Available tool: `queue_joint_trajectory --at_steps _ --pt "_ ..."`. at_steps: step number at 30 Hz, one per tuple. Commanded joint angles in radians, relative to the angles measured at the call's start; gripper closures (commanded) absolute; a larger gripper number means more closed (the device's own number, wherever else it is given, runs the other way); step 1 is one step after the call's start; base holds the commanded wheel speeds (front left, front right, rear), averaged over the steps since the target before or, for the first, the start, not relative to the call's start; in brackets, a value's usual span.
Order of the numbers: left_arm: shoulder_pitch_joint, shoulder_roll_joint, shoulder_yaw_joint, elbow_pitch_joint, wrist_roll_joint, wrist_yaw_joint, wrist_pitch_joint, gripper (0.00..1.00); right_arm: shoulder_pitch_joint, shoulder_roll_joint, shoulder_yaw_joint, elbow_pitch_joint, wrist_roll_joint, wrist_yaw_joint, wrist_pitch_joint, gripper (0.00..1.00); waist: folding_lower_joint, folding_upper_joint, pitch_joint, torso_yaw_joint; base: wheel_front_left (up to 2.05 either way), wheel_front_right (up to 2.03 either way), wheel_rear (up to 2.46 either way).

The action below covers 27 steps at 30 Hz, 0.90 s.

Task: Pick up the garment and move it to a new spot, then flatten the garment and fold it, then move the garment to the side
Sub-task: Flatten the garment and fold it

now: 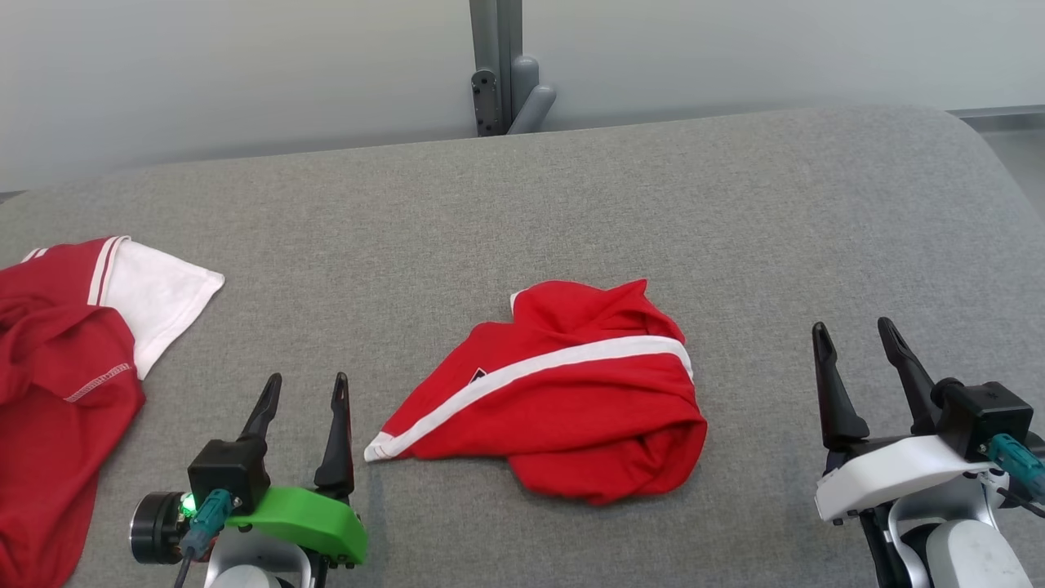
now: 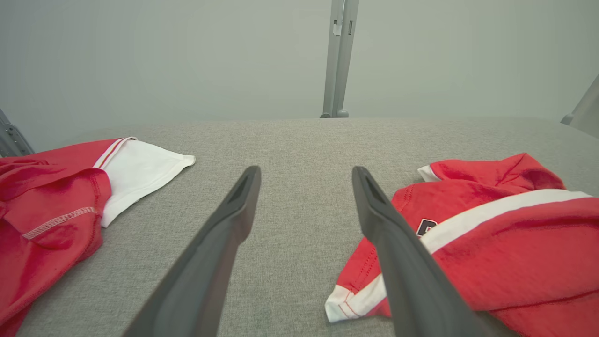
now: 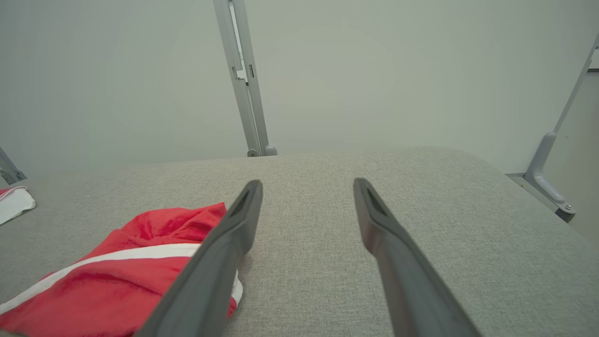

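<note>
So the red garment (image 1: 563, 392) is lying bunched up mid-table on the grey padded table (image 1: 571, 204), a bit toward the front edge, with its white stripe showing. Both grippers are hovering empty with their fingers spread apart. The left gripper (image 1: 307, 380) is just beside the garment's striped corner, and the right gripper (image 1: 853, 327) is out toward the right edge. My guess is they're flanking it for the pickup. Another red-and-white shirt (image 1: 65, 351) is lying at the left edge.

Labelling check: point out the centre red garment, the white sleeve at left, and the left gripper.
red garment (image 1: 571, 425), head view, red cloth below the stripe.
white sleeve (image 1: 159, 298), head view, its middle.
left gripper (image 1: 307, 380), head view, between its fingertips.
</note>
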Motion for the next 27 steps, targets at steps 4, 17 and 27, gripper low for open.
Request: queue_joint_trajectory --at_steps 4,17,27 --pt "-0.004 0.009 -0.003 -0.004 0.006 0.008 0.000 0.00 0.010 0.001 -0.006 0.003 0.003 0.000 0.002 0.00 0.0000 0.0000 0.001 -0.001 0.00 0.00 0.00" --pt "-0.089 -0.002 -0.035 -0.009 0.022 -0.015 0.000 0.00 -0.085 -0.025 0.022 0.200 0.029 0.000 -0.019 0.00 0.0000 0.0000 0.094 0.074 0.00 0.00 0.00" --pt "-0.144 -0.026 -0.049 0.029 0.021 -0.031 -0.021 0.00 -0.171 -0.011 0.141 0.416 0.075 0.000 -0.056 0.00 0.0000 0.0000 0.157 0.132 0.00 0.00 0.00"
